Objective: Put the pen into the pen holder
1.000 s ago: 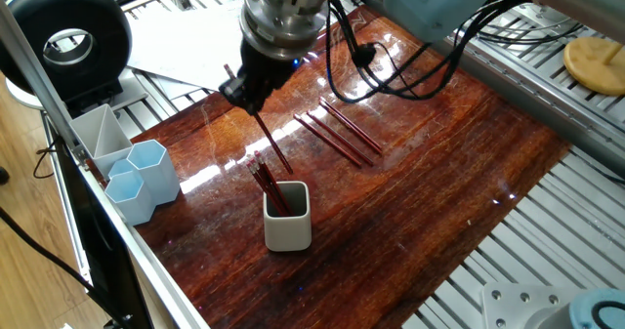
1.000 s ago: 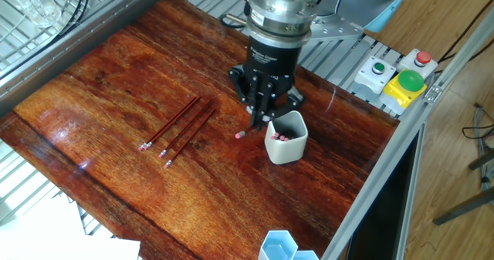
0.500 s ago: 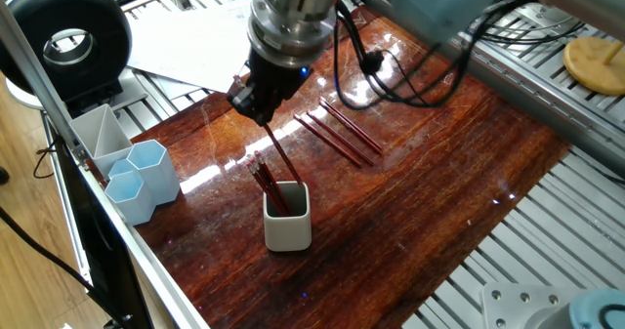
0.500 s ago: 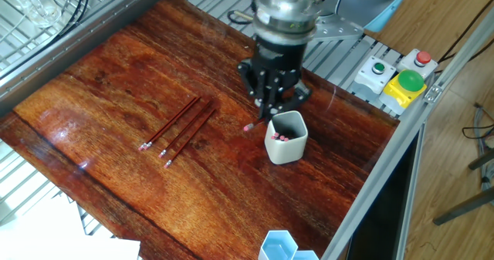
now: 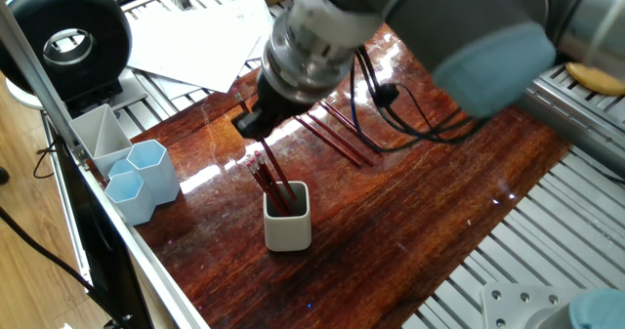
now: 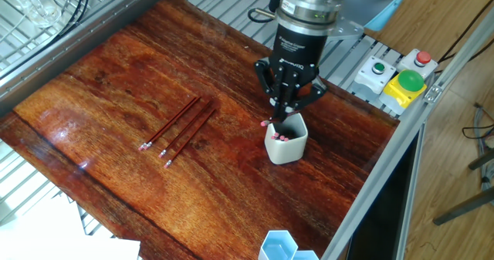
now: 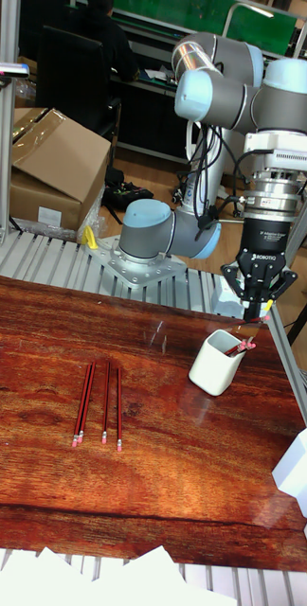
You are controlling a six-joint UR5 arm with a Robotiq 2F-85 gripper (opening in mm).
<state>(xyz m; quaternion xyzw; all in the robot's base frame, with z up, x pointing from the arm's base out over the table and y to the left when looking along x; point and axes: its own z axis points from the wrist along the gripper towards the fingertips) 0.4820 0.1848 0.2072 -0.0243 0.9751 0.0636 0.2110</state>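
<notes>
Red pens (image 6: 177, 127): four on table; one in end effector (image 6: 290, 114).

Gripper (image 7: 264, 315) holds pen (image 7: 242, 347) over pen holder (image 7: 215, 363)

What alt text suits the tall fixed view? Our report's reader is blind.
The tool holds a red pencil slanting above an off-white pen holder on a wooden table. Four more pencils lie to its left.

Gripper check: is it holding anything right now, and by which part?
Yes. The gripper is shut on a pen, pinching its upper end, while the lower end is still above the pen holder.
</notes>
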